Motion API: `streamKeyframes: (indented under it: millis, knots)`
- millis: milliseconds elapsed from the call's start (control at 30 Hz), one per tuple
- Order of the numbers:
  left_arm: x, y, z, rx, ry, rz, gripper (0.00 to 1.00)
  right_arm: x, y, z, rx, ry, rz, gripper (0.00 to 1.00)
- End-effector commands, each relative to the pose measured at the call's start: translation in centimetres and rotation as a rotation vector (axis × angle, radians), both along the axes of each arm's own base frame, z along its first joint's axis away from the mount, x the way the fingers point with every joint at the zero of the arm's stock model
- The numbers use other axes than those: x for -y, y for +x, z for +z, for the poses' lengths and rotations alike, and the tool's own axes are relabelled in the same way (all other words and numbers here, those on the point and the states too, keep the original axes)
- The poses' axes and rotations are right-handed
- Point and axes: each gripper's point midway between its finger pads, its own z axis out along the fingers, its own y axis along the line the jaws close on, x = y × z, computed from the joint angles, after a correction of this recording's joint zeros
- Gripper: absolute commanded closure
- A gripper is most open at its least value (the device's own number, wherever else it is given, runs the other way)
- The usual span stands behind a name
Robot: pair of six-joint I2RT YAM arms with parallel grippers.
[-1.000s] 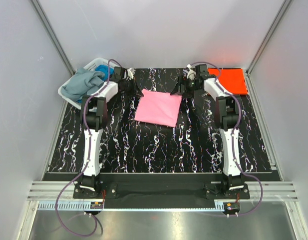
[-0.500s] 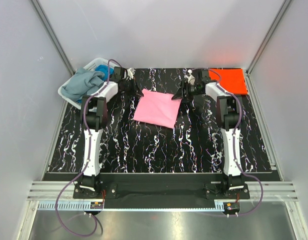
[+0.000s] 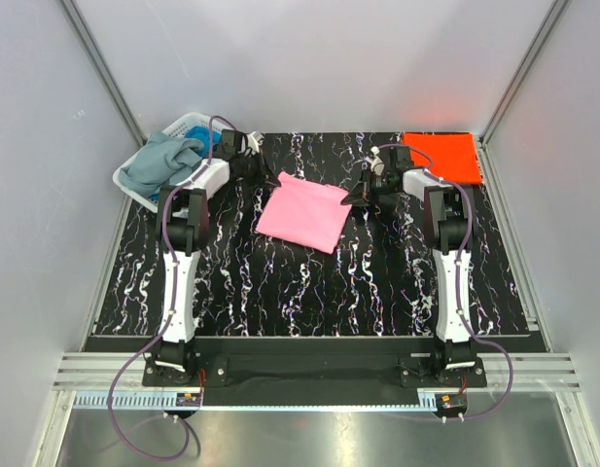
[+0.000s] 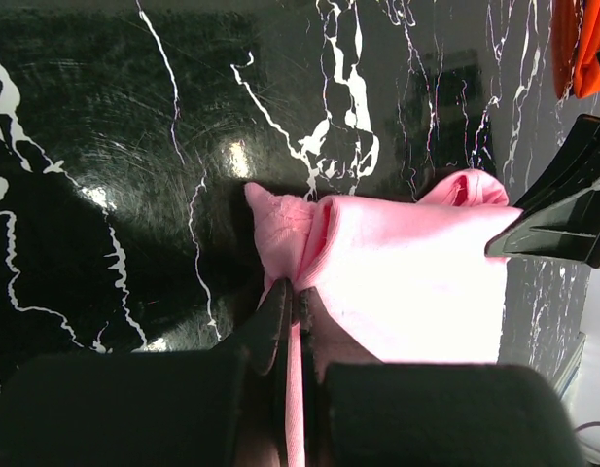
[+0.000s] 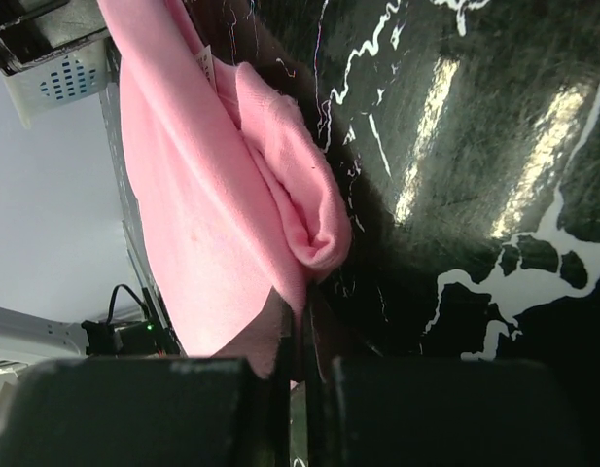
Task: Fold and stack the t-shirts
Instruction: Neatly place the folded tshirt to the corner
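A folded pink t-shirt (image 3: 304,214) lies on the black marbled table. My left gripper (image 3: 270,180) is shut on its far left corner; the left wrist view shows pink cloth (image 4: 397,282) pinched between the jaws of that gripper (image 4: 298,297). My right gripper (image 3: 354,194) is shut on the far right corner, with bunched pink cloth (image 5: 231,195) just above that gripper (image 5: 301,306) in its wrist view. A folded orange-red t-shirt (image 3: 443,156) lies flat at the far right corner. Grey-blue (image 3: 158,163) and blue (image 3: 208,137) shirts sit heaped in the basket.
The white lattice basket (image 3: 132,185) stands at the far left corner of the table (image 3: 280,292). Grey walls enclose the table on three sides. The arms' bases are at the near edge.
My right gripper has moved to the pink shirt's far right corner and shut on it. The pink shirt has shifted slightly left and nearer. The left gripper kept its hold.
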Motion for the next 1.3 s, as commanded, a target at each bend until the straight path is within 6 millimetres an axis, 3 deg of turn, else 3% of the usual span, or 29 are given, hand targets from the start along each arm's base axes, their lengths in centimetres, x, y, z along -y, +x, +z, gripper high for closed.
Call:
streamKeyframes:
  millis: [0, 100, 167, 200, 233, 400, 467, 500, 533, 567, 600, 633, 667, 700, 767, 900, 1067, 1133, 1267]
  knots:
    - [-1.8, -1.7, -3.4, -0.192, 0.003, 0.076, 0.98, 0.4, 0.4, 1.8, 0.050, -0.038, -0.031, 1.00]
    - [-1.2, -2.2, -0.6, -0.175, -0.051, 0.048, 0.76, 0.3, 0.4, 4.2, 0.081, -0.030, -0.042, 1.00]
    - [-0.8, -2.3, 1.2, -0.152, -0.088, 0.051, 0.72, 0.2, 0.3, 5.2, 0.089, -0.038, -0.049, 1.00]
    - [-0.9, -2.1, 3.3, -0.121, -0.098, 0.055, 0.68, 0.4, 0.2, 5.1, 0.085, -0.055, -0.057, 1.00]
    - [-0.9, -2.0, 4.4, -0.115, -0.107, 0.065, 0.58, 0.4, 0.1, 5.2, 0.081, -0.067, -0.056, 1.00]
    - [-1.3, -2.1, 11.3, -0.037, -0.142, 0.070, 0.55, 1.8, 0.2, 6.3, 0.117, -0.188, -0.066, 1.00]
    - [-1.0, -2.8, 12.8, -0.032, -0.172, 0.059, 0.55, 2.5, 0.5, 7.0, 0.133, -0.243, -0.061, 1.00]
    - [-1.0, -3.5, 14.8, -0.007, -0.184, 0.052, 0.55, 3.0, 0.8, 7.1, 0.138, -0.279, -0.071, 1.00]
    - [-1.0, -4.0, 15.2, -0.004, -0.186, 0.053, 0.55, 3.2, 1.0, 7.4, 0.146, -0.298, -0.072, 1.00]
    - [-1.1, -4.9, 14.5, -0.011, -0.183, 0.056, 0.55, 3.5, 1.1, 8.0, 0.151, -0.320, -0.072, 1.00]
    - [-1.2, -5.8, 16.3, 0.026, -0.186, 0.058, 0.55, 3.9, 1.3, 8.3, 0.158, -0.346, -0.082, 1.00]
    - [-1.3, -6.4, 16.3, 0.034, -0.186, 0.059, 0.55, 4.1, 1.4, 8.7, 0.162, -0.358, -0.089, 1.00]
    - [-1.4, -7.4, 15.2, 0.017, -0.181, 0.056, 0.54, 4.2, 1.5, 9.7, 0.177, -0.364, -0.098, 1.00]
    - [-1.5, -8.1, 15.8, 0.041, -0.174, 0.046, 0.54, 4.3, 1.5, 10.0, 0.183, -0.369, -0.101, 1.00]
    - [-1.6, -9.0, 15.0, 0.031, -0.164, 0.029, 0.53, 4.4, 1.5, 10.7, 0.192, -0.373, -0.106, 1.00]
    - [-1.7, -9.3, 14.6, 0.036, -0.140, -0.012, 0.54, 5.2, 1.6, 11.9, 0.224, -0.416, -0.133, 1.00]
    - [-1.8, -8.7, 17.1, 0.100, -0.137, -0.014, 0.53, 6.2, 2.4, 13.8, 0.279, -0.478, -0.164, 1.00]
    - [-2.0, -8.4, 17.4, 0.117, -0.115, -0.006, 0.53, 6.1, 2.5, 13.7, 0.275, -0.474, -0.157, 1.00]
    - [-2.4, -7.9, 16.9, 0.091, -0.078, -0.003, 0.53, 5.9, 2.6, 10.9, 0.224, -0.462, -0.136, 1.00]
